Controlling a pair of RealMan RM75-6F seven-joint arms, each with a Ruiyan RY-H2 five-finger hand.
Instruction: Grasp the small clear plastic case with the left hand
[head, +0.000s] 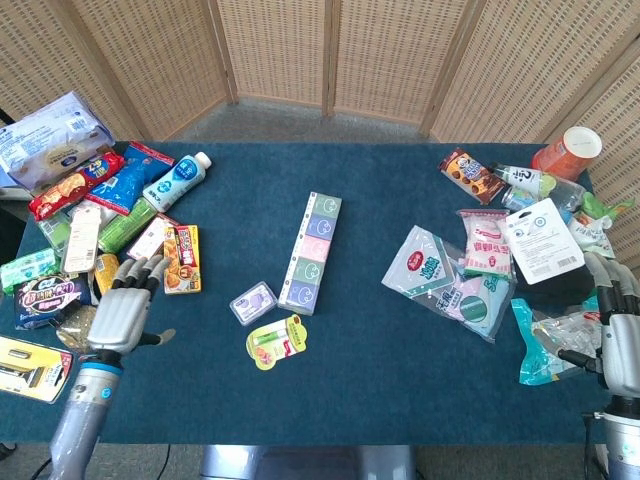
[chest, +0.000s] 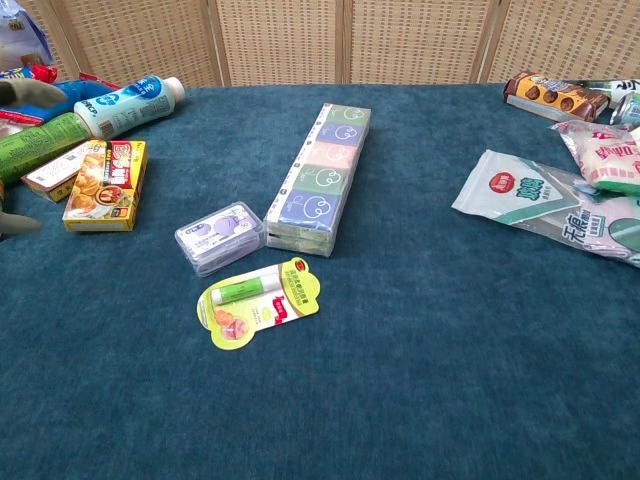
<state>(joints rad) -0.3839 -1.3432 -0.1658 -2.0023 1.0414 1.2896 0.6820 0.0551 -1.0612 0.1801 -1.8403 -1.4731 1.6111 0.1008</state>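
The clear case (head: 253, 302) is lying near the desk's (head: 400, 380) middle, toward the front edge, touching a long tissue pack (head: 311, 252) on its right, with a yellow-green lip balm card (head: 275, 341) just in front. The left robot hand (head: 123, 312) is hovering open near the left edge, beside a yellow box (head: 181, 258). The right robot hand (head: 618, 335) is hovering open by the right edge among snack bags (head: 450, 280). Labels are too small to read.
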